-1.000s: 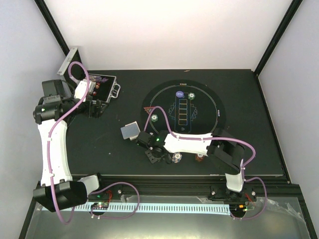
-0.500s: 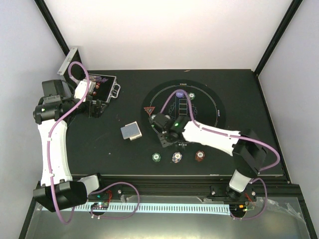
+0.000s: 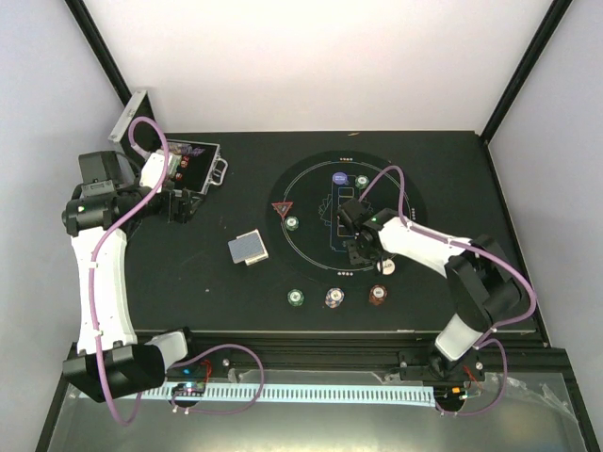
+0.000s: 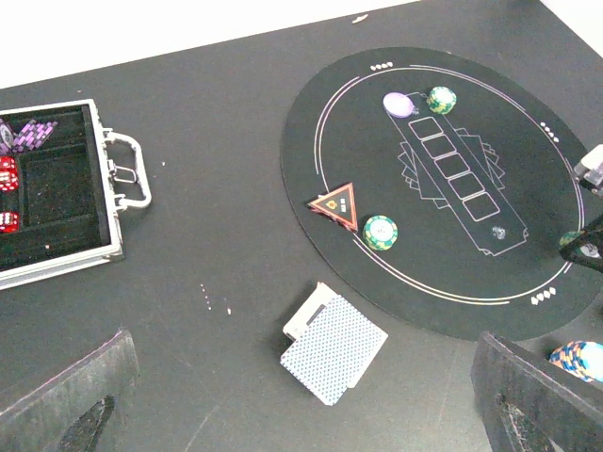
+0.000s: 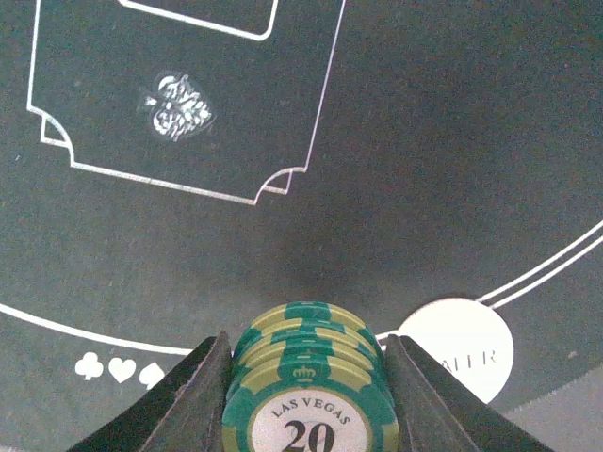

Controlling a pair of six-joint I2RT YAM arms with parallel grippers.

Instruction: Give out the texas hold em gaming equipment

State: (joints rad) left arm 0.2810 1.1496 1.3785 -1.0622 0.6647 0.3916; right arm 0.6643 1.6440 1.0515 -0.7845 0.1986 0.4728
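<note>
Green "Las Vegas 20" chips point(image 5: 306, 386), stacked, are sitting clamped between the fingers of the right tool point(image 5: 306, 419) over the black mat point(image 5: 424, 141), beside a white dealer button point(image 5: 455, 350); the right wrist view is showing this grip. Left wrist view: the left tool point(image 4: 301, 414) is hanging wide open over the counter point(image 4: 207, 235), where a blue-backed card deck point(image 4: 334, 351) is lying just beside the mat.

right claw point(image 5: 303, 395) | obstacle: white dealer button point(image 5: 457, 348) just beside right finger | free: printed mat point(image 5: 424, 141) ahead

Four green chip stacks point(image 3: 362, 180), one card deck point(image 3: 248, 248), one case point(image 3: 193, 165).
</note>
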